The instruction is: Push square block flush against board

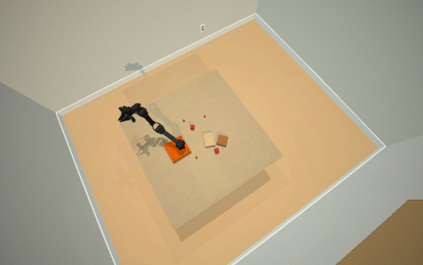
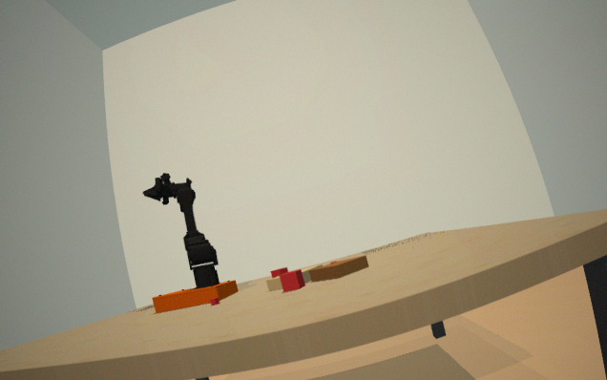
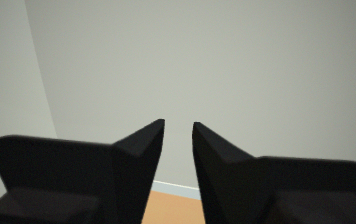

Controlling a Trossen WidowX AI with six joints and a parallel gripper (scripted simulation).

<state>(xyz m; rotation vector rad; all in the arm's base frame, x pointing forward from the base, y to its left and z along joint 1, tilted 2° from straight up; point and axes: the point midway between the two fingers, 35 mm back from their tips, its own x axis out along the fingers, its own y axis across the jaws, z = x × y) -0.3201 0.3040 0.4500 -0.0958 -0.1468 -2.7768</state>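
The desk (image 1: 199, 186) (image 2: 334, 310) beneath my things is pale wood with faint grain and straight edges. My black, jointed arm (image 1: 159, 129) (image 2: 190, 221) rises from a flat, squarish orange base (image 1: 173, 157) (image 2: 183, 301). At its end my gripper (image 1: 120, 120) (image 2: 145, 193) (image 3: 178, 126) is raised, well apart from the blocks, its tapered fingers slightly spread with nothing between them.

The cream board (image 1: 209, 140) (image 2: 274, 285), a smooth oblong, lies flat on the desk. Just beside it lies the brown square block (image 1: 222, 140) (image 2: 340, 269), flat and plain-faced, turned at an angle to it; a narrow, uneven gap separates them.

One red cube (image 1: 217, 150) (image 2: 292, 281) sits near that gap's end, close to both; another red cube (image 1: 192, 127) (image 2: 279, 272) stands off the board's other side. Three tiny red cubes (image 1: 196, 158) (image 2: 215, 302) are scattered around.
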